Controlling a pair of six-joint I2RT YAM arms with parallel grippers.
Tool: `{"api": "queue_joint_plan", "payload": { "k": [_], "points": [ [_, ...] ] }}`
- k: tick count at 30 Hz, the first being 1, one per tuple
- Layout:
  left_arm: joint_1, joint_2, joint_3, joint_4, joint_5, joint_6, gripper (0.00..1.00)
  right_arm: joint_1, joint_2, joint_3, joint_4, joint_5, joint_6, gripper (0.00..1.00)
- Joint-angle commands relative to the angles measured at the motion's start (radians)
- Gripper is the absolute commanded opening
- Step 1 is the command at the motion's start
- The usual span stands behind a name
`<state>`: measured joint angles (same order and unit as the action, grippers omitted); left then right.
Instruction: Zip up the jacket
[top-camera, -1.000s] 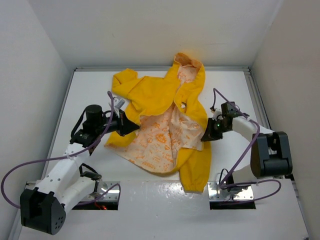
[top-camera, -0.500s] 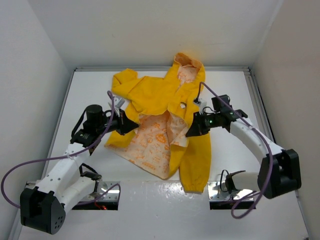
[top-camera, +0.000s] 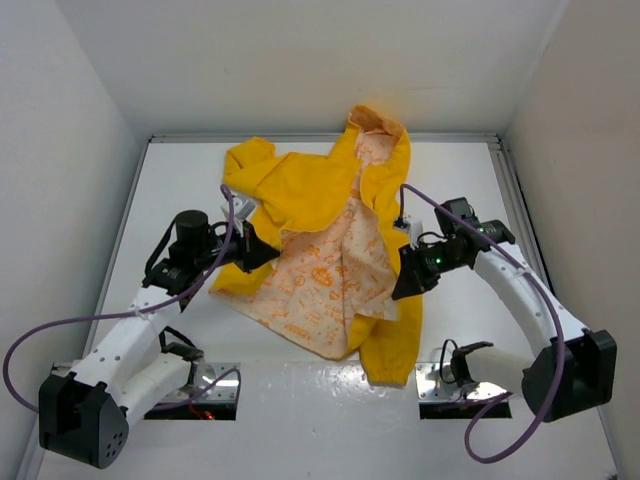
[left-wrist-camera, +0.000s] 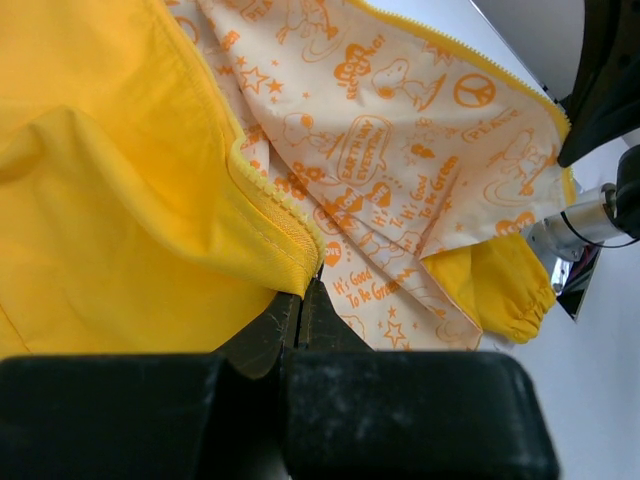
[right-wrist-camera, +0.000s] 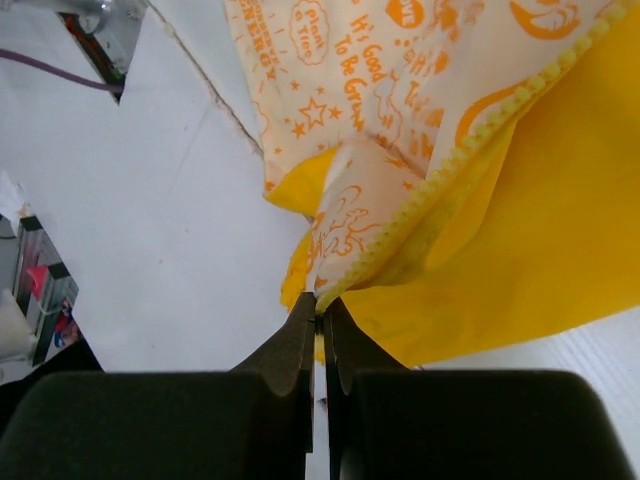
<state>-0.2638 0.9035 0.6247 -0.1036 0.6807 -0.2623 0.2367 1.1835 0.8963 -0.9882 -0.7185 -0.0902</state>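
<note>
**Top external view.** One jacket (top-camera: 320, 200) lies on the white worktop (top-camera: 170, 180), roughly at its centre. It is bright yellow and has one hood (top-camera: 380, 135) at the far end. There are two long sleeves: the far sleeve (top-camera: 245, 160) reaches toward the far left, and the near sleeve (top-camera: 393, 340) runs down the near right side. The front is open, and the white lining (top-camera: 335, 275) with orange print faces up across the middle. Two pincers are at the garment. The left pincer (top-camera: 270, 252) meets the left front edge. The right pincer (top-camera: 400, 288) meets the right front edge near the hem.

**Left wrist view.** The left pincer is clamped narrow on the yellow front edge, at the lower end of one row of zipper teeth (left-wrist-camera: 268, 190). Yellow outer fabric fills the left side. The printed lining spreads to the right, with one elastic cuff (left-wrist-camera: 512, 300) beyond it.

**Right wrist view.** The right pincer is clamped narrow on a folded corner of lining and yellow fabric. One toothed zipper tape (right-wrist-camera: 480, 130) runs up and to the right from the grip. Bare worktop lies to the left.
</note>
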Motion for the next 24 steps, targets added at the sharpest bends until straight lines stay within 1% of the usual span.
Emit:
{"api": "queue_joint_plan", "payload": {
  "k": [1,2,3,4,5,6,7,8,9,10,11,12,13,14,15,17,18,20,21,22,24],
  "points": [
    [-0.012,-0.003,-0.008,0.042,0.010,0.026,0.00,0.018,-0.064,0.010,-0.002,-0.059,-0.032,0.00],
    [-0.012,-0.003,-0.008,0.053,0.010,0.026,0.00,0.059,-0.068,0.003,0.034,-0.087,-0.008,0.00],
    [-0.012,-0.003,-0.008,0.053,0.010,0.026,0.00,0.079,-0.065,-0.013,0.055,-0.107,0.013,0.00],
    [-0.021,0.006,-0.008,0.053,0.000,0.017,0.00,0.096,-0.059,-0.019,0.112,-0.110,0.053,0.00],
    [-0.022,0.006,-0.008,0.053,0.000,0.017,0.00,0.174,-0.032,-0.025,0.162,-0.113,0.082,0.00],
    [-0.022,0.006,-0.008,0.053,0.000,0.017,0.00,0.199,-0.016,-0.023,0.199,-0.113,0.114,0.00],
    [-0.022,0.006,-0.008,0.053,-0.009,0.017,0.00,0.252,0.013,-0.022,0.213,-0.114,0.133,0.00],
    [-0.022,0.006,-0.008,0.053,-0.009,0.017,0.00,0.280,0.027,-0.020,0.271,-0.111,0.161,0.00],
    [-0.022,0.006,-0.008,0.053,-0.009,0.017,0.00,0.329,0.042,-0.022,0.293,-0.104,0.190,0.00],
    [-0.022,0.006,-0.008,0.053,-0.009,0.017,0.00,0.364,0.091,-0.028,0.315,-0.099,0.205,0.06],
    [-0.022,0.006,-0.008,0.053,-0.019,0.017,0.00,0.380,0.103,-0.028,0.331,-0.096,0.219,0.17],
    [-0.022,0.006,-0.008,0.053,-0.020,0.017,0.00,0.406,0.125,-0.028,0.391,-0.091,0.265,0.32],
    [-0.022,0.006,-0.008,0.053,-0.020,0.017,0.00,0.409,0.169,-0.030,0.401,-0.090,0.276,0.53],
    [-0.022,0.006,-0.008,0.044,-0.020,0.017,0.00,0.409,0.180,-0.022,0.410,-0.079,0.286,0.56],
    [-0.022,0.006,-0.008,0.044,-0.020,0.017,0.00,0.382,0.188,-0.023,0.413,-0.040,0.326,0.58],
    [-0.022,-0.005,-0.008,0.035,-0.020,0.017,0.00,0.348,0.191,-0.060,0.440,0.023,0.371,0.65],
    [-0.022,-0.005,-0.008,0.035,-0.029,0.017,0.00,0.301,0.182,-0.072,0.463,0.057,0.403,0.69],
    [-0.022,-0.005,-0.008,0.035,-0.029,0.017,0.00,0.221,0.153,-0.105,0.496,0.160,0.449,0.70],
    [-0.022,-0.005,-0.008,0.035,-0.029,0.017,0.00,0.208,0.145,-0.131,0.529,0.160,0.457,0.71],
    [-0.022,-0.005,-0.017,0.035,-0.029,0.017,0.00,0.201,0.133,-0.163,0.548,0.192,0.467,0.71],
    [-0.022,-0.005,-0.017,0.044,-0.029,0.017,0.00,0.194,0.088,-0.186,0.581,0.212,0.463,0.73]
  ]
}}
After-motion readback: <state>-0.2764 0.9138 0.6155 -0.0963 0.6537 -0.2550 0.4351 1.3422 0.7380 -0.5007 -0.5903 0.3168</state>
